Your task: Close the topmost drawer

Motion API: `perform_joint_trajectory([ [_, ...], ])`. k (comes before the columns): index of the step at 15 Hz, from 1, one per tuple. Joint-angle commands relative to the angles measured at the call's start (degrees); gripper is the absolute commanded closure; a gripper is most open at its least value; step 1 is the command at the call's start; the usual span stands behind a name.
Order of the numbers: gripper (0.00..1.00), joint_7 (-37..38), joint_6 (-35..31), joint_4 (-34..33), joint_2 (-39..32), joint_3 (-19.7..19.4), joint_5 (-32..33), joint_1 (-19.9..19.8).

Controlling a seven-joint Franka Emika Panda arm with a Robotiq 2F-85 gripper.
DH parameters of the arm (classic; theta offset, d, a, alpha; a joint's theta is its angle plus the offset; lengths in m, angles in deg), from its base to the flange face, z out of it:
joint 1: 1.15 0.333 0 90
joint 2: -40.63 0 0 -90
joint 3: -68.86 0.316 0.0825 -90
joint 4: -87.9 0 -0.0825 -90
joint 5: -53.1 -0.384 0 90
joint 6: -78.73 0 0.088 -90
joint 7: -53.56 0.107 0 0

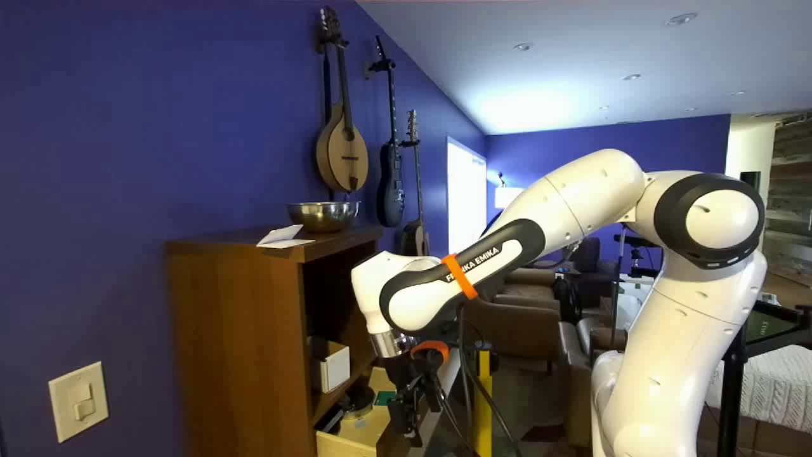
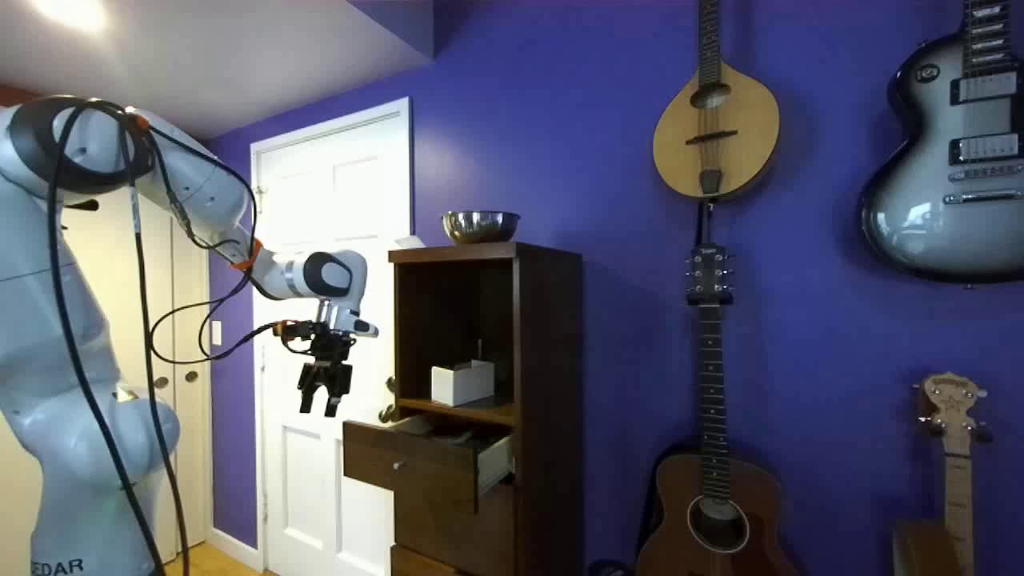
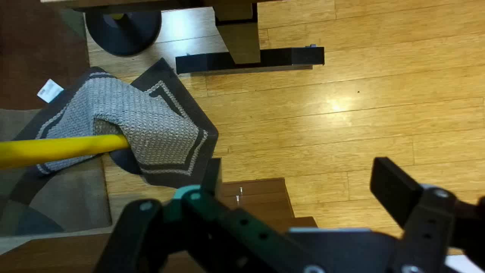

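The topmost drawer (image 2: 410, 466) stands pulled out of the brown cabinet (image 2: 550, 400) in an exterior view, with a dark brown front, a small knob and pale sides. Its pale box (image 1: 355, 438) also shows in an exterior view, with dark items and a green piece inside. My gripper (image 2: 318, 414) points down, open and empty, in front of the drawer and around the height of its front's top edge. It also shows in an exterior view (image 1: 406, 431), partly overlapping the drawer. In the wrist view the gripper (image 3: 296, 167) has wide-apart fingers. Brown wood fronts with small knobs (image 3: 257, 197) show below; which drawers they are is unclear.
A white box (image 2: 462, 382) stands on the shelf above the drawer. A metal bowl (image 2: 480, 226) and folded paper (image 1: 282, 237) lie on the cabinet top. A yellow post (image 1: 484, 400) stands beside the arm. A lower drawer (image 2: 420, 563) juts out slightly. A white door (image 2: 336, 336) is behind.
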Motion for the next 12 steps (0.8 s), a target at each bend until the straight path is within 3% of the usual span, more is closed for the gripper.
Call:
perform_joint_trajectory([
  [1, 0.00, 0.20, 0.15, -0.11, -0.05, -0.70, 0.23, 0.74],
  [7, 0.00, -1.39, -0.49, 0.06, 0.11, -1.10, -0.46, 1.02],
  [8, 0.00, -8.35, -2.77, 1.13, 1.43, -3.36, -3.20, 1.74],
  [12, 0.00, -23.06, -5.48, 3.32, 4.01, -9.54, -6.22, 0.96],
])
